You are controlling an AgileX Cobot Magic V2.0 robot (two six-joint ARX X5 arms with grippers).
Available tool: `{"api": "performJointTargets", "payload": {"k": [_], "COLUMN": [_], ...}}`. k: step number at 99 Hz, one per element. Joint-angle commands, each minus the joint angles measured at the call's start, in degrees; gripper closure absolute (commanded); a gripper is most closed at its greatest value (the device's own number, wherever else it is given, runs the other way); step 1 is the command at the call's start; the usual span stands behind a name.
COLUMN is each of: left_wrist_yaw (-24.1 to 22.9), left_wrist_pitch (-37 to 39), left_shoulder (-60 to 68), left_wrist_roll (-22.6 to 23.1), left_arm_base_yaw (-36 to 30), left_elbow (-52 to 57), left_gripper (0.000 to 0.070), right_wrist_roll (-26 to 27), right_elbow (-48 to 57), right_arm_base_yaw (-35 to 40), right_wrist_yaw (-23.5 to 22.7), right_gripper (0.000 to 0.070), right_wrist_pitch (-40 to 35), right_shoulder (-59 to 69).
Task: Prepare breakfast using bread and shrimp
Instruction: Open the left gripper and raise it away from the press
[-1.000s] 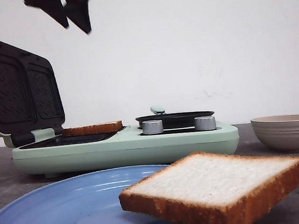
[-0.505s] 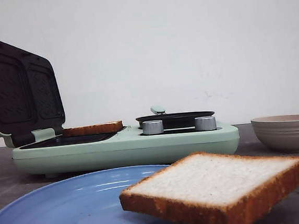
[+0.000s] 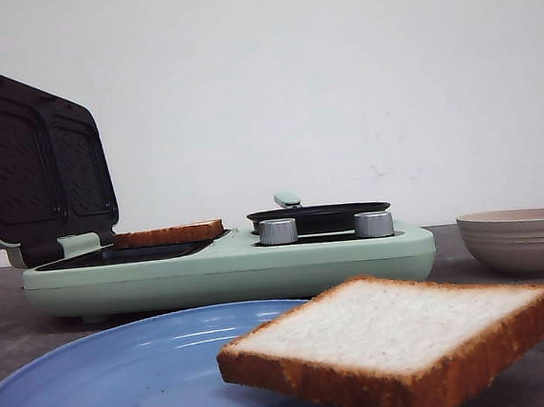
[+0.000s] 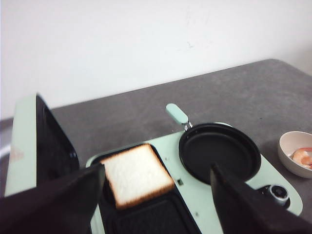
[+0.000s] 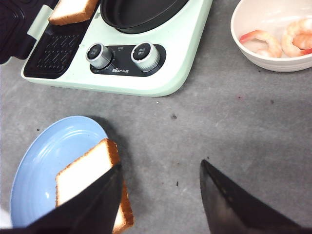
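Right wrist view shows the right gripper (image 5: 161,200), jaws spread wide and empty, poised just beside the bread slice (image 5: 90,183) on the blue plate (image 5: 44,161), nearer it than the left arm.

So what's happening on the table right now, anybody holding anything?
Nothing is held. The left tool hangs open above the mint-green sandwich maker, whose lid is up, with one square white bread slice lying on its dark grill plate. The right tool is open over the grey table, near the second bread slice resting on the blue plate. The orange-pink shrimp sit in the pale bowl; the black round pan holds nothing.
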Motion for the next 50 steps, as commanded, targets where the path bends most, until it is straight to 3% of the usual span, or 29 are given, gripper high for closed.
{"api": "performJointTargets", "payload": {"k": [1, 19, 50], "left_wrist_yaw": [0.15, 2.45, 4.68], "left_wrist_pitch": [1.31, 1.38, 1.42], "left_shoulder": [-1.51, -5.53, -6.21], "left_wrist_roll": [-2.80, -4.90, -6.25], "left_arm_base_yaw": [-0.24, -0.42, -2.32], "left_elbow": [-2.95, -8.92, -10.45], "left_gripper": [0.0307, 0.0307, 0.0307], "right_wrist_roll": [1.60, 3.37, 7.63], "right_elbow": [0.90, 0.72, -4.42], "right_arm_base_yaw": [0.24, 0.24, 0.46], "right_wrist_yaw": [-0.31, -2.40, -11.10], "right_gripper": [0.0397, 0.0397, 0.0391], "right_wrist_pitch": [0.09, -0.72, 2.27], "right_shoulder": [0.22, 0.85, 6.36]}}
